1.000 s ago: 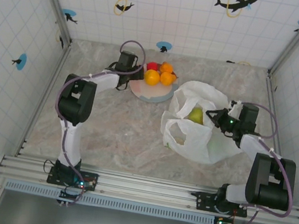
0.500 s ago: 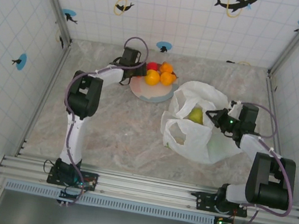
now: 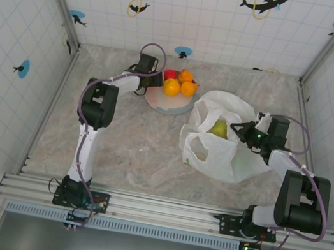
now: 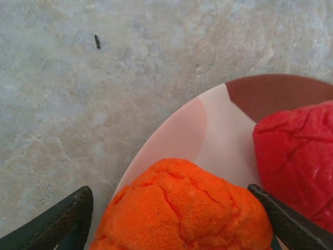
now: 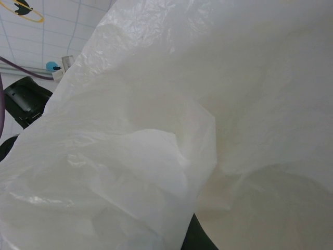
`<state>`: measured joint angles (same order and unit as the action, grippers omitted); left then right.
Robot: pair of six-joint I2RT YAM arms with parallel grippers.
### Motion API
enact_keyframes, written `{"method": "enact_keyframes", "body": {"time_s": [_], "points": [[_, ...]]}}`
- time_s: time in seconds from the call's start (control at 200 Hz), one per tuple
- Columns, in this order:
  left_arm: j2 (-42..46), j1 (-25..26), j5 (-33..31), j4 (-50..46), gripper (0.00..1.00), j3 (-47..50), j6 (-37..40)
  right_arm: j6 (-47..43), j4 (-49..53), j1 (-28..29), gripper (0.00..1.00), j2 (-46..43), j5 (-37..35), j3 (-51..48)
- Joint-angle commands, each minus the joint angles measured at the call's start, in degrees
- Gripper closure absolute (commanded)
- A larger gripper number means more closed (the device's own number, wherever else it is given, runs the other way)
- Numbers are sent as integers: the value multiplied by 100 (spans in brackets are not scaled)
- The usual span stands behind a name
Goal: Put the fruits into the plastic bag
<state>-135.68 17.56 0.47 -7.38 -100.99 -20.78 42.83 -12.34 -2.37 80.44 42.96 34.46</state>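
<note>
Left claw [image 4: 169,194] closing, fingers [image 4: 62,221] either side of a wrinkly orange fruit [image 4: 182,213] beside a crumpled red fruit [image 4: 299,156]

crinkly translucent plastic bag [image 5: 156,104], rough matt orange fruit [image 4: 182,208], smooth plate [image 4: 218,130], marbled table [image 4: 104,78]

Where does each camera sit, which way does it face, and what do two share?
Top external: above and behind the bases, looking down at the table; both arms show, left gripper by the plate, right gripper at the plastic bag.
Left wrist: low, facing the plate; its fingers flank an orange fruit.
Right wrist: close against the plastic bag.
Shared: top external and left wrist show that fruit.
</note>
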Motion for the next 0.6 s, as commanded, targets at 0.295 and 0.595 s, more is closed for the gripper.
{"method": "enact_keyframes", "body": {"time_s": [0.295,0.595], "points": [[773,-65,48,57,41,387,121,-29,-154,-44,100,-73,101,52],[2981,-20,485,1235,46,3181,-204,-20,-142,-61,100,-126,74,57]]}}
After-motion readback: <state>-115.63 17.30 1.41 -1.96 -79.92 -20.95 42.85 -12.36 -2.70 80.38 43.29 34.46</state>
